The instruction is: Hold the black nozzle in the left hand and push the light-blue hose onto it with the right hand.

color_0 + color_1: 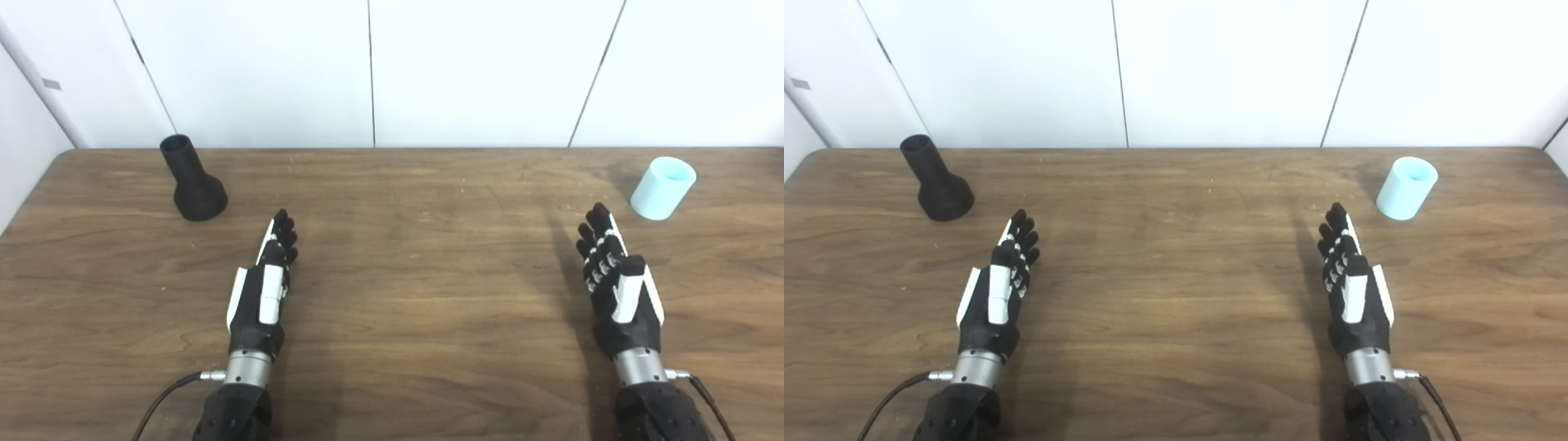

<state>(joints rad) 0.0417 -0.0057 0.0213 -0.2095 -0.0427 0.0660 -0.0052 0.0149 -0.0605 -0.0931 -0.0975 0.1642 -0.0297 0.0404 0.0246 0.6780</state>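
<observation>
— Where do we start? From the table's (404,294) left: the black nozzle (193,182) stands upright near its far left corner, flared base down, well beyond our left hand (262,294), which hovers empty, fingers straight and side by side.

— It looks rigid and light; we take it by the narrow neck. And the light-blue hose (663,188)?

— Near the far right corner, just beyond our right hand (618,275), also empty and extended. Probably smooth, slightly pliable; we wrap its middle.
</observation>
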